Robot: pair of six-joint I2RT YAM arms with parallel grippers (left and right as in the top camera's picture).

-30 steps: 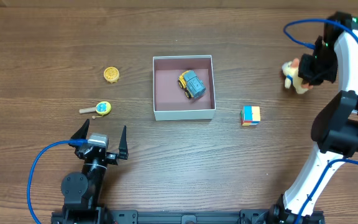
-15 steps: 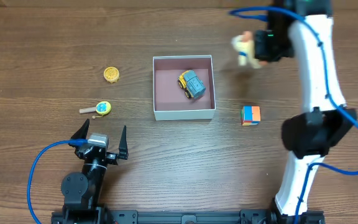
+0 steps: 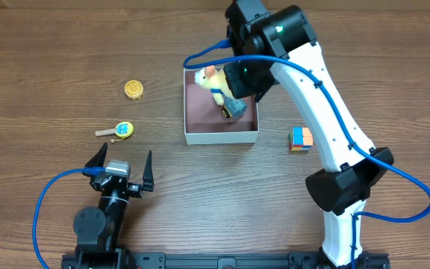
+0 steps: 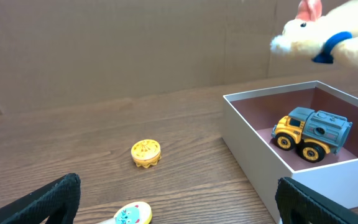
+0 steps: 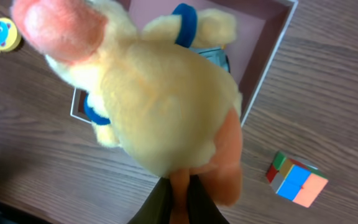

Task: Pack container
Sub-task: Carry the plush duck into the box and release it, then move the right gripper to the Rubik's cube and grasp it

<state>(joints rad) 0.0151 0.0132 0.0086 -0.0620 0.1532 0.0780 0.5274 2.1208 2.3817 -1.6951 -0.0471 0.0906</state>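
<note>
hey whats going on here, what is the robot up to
The right gripper holds a yellow plush in the air over the container, which has a toy truck in it. The left gripper sits open near the table's front edge, holding nothing. A cube, a yellow disc and a small round toy lie outside the container.
</note>
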